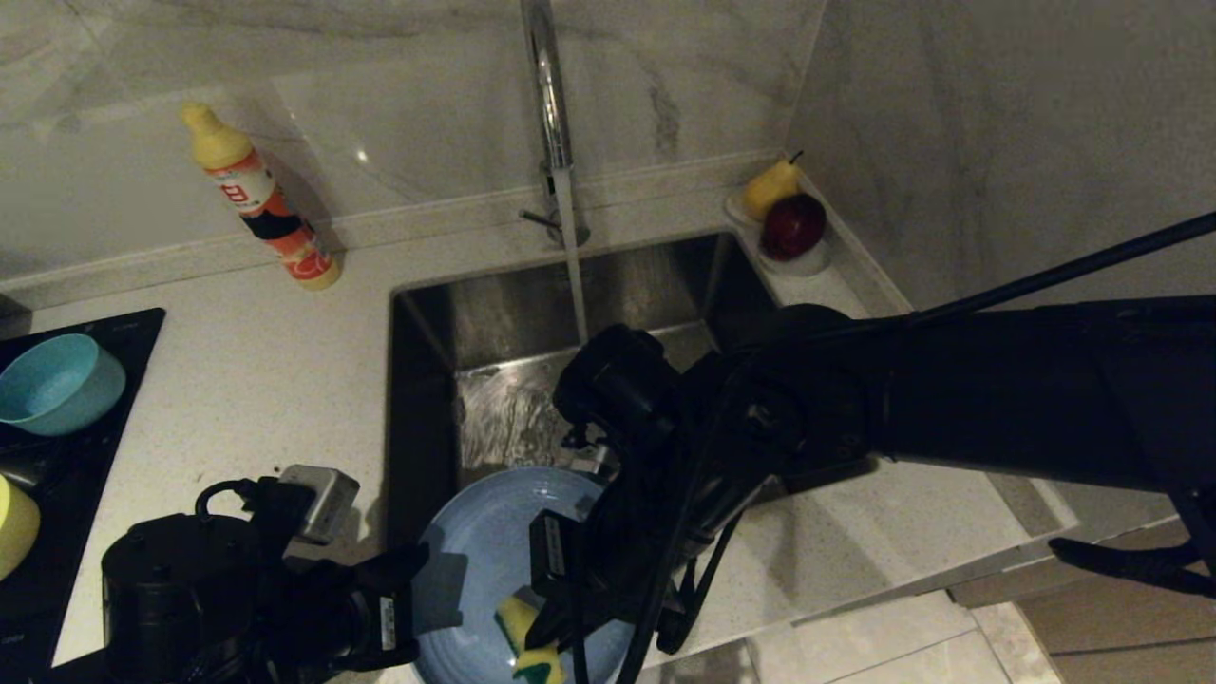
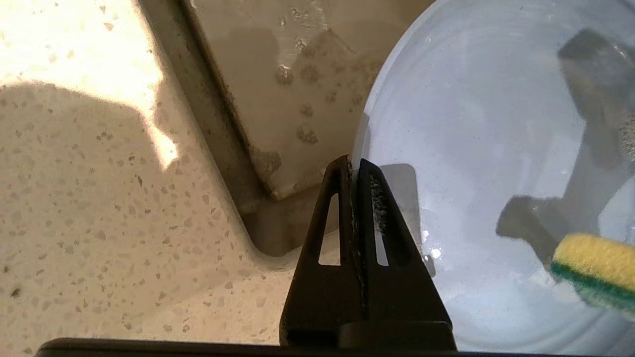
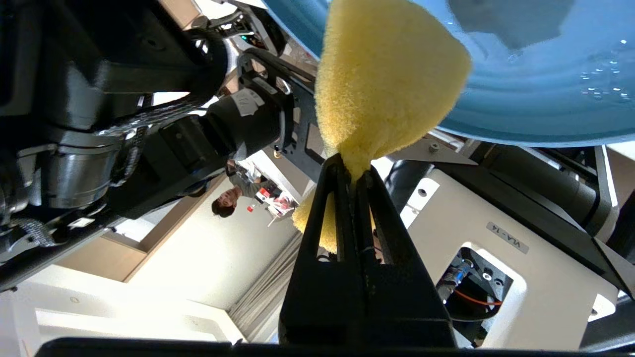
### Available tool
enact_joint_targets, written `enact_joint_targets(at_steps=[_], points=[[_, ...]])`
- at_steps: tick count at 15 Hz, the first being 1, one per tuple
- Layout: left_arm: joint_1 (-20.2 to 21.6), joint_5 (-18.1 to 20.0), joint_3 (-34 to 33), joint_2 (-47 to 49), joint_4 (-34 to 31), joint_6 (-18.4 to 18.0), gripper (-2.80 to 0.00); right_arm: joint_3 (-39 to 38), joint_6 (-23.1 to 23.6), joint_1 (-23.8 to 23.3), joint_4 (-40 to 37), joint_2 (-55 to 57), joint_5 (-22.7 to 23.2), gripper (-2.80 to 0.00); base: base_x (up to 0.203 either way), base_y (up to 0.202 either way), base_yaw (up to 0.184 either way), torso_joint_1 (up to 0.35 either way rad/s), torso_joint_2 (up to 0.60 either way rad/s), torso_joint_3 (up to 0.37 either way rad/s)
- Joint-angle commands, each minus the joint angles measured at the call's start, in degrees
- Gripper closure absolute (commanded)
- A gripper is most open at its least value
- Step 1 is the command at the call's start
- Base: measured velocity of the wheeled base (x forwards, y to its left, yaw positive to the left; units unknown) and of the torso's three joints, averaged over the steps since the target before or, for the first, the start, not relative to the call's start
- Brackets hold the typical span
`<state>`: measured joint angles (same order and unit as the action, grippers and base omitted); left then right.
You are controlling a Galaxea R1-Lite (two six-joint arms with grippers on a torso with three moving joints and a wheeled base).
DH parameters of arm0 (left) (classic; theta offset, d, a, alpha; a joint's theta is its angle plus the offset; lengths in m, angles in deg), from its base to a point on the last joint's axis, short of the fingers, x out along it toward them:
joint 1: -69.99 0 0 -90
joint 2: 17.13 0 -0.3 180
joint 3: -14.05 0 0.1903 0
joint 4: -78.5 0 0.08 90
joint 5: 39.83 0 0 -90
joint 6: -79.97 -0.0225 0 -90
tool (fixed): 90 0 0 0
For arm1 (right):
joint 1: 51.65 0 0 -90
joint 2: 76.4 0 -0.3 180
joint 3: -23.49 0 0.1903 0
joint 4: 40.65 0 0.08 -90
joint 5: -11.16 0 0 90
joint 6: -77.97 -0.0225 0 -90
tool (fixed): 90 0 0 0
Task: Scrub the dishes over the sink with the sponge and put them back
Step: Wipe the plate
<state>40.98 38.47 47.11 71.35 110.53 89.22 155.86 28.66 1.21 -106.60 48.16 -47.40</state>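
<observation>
Left wrist view: left gripper (image 2: 353, 166) clamped on rim of plate (image 2: 486, 148) over sink (image 2: 278, 74). Right gripper (image 3: 351, 171) pinching sponge (image 3: 387, 84) against plate. Plate judged light, rigid, wet-slippery; rim grip advised.

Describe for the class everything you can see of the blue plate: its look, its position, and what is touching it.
The plate is wide, round and periwinkle blue, matte like plastic, with faint concentric rings and a shallow raised rim. Its face is wet, with droplets. It is held over the near part of the sink, clear of the running water. The left gripper is shut on its rim. The sponge, yellow with a green layer, is pinched in the right gripper and presses against the plate's inner face.
</observation>
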Motion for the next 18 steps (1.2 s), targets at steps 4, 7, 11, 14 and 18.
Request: enact_joint_targets(at_steps=[4, 7, 11, 14, 18], points=[[0.01, -0.16, 0.68, 0.38, 0.33, -0.02, 0.00, -2.04, -0.26, -2.41, -0.30, -0.29, 0.38, 0.00, 0.000, 0.000, 0.000, 0.000, 0.00, 0.000], [0.01, -0.13, 0.03, 0.76, 0.30, 0.15, 0.00, -4.53, -0.18, -3.67, -0.46, -2.09, 0.35, 0.00, 0.000, 0.000, 0.000, 0.000, 0.00, 0.000], [0.01, -0.16, -0.17, 0.50, 0.24, 0.06, 0.00, -4.64, 0.00, -4.57, 0.11, -2.43, 0.34, 0.00, 0.000, 0.000, 0.000, 0.000, 0.00, 0.000], [0.01, -0.23, -1.07, 0.72, 0.24, 0.00, 0.00, -3.88, 0.00, -3.99, 0.58, -1.96, 0.38, 0.00, 0.000, 0.000, 0.000, 0.000, 0.00, 0.000], [-0.08, -1.92, -0.64, 0.20, 0.15, -0.11, 0.00, -0.68, -0.17, -2.56, 0.15, -1.65, 0.29, 0.00, 0.000, 0.000, 0.000, 0.000, 0.00, 0.000]])
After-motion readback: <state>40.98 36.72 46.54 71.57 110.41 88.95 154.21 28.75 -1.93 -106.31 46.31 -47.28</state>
